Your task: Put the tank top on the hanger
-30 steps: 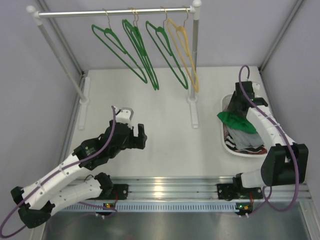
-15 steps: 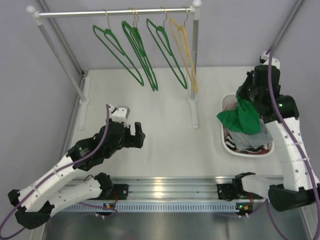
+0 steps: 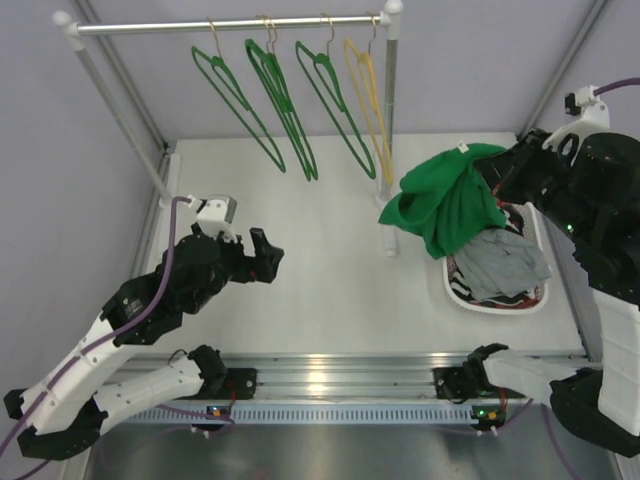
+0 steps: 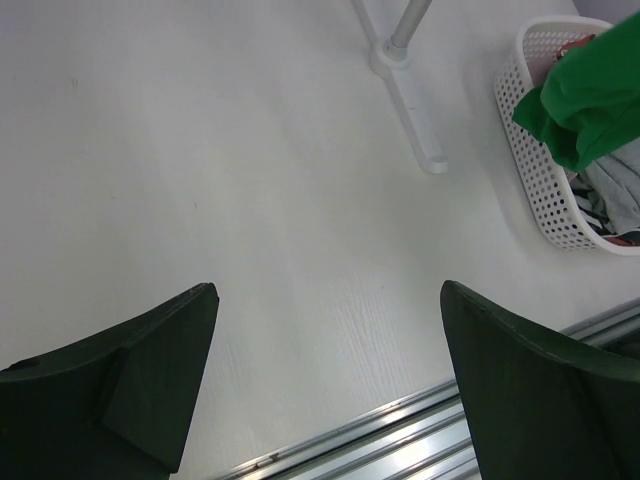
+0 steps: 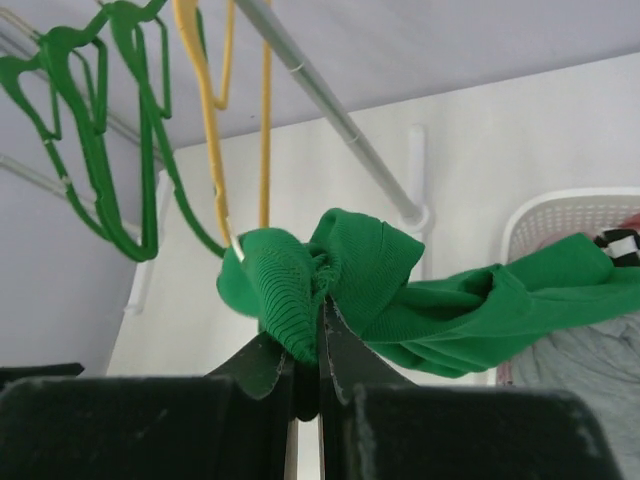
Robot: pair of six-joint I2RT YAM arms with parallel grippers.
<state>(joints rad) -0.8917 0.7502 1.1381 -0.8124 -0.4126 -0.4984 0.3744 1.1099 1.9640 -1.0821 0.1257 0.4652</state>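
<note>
Right wrist view: our right fingers pinch a bunched fold of the tank top, which hangs limp above the basket. It looks soft, light and floppy, so a shoulder strap seems the better hold. Well left of the basket, our left fingers stand spread.

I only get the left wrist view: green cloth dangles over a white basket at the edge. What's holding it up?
Observer: The right gripper is shut on a bunched fold of the tank top.
Operator: Where would it go?
Observer: Four green hangers hang on a rail at the back.
Operator: Anything else up there?
Observer: A yellow hanger, at the rail's right end, nearest the tank top.
</note>
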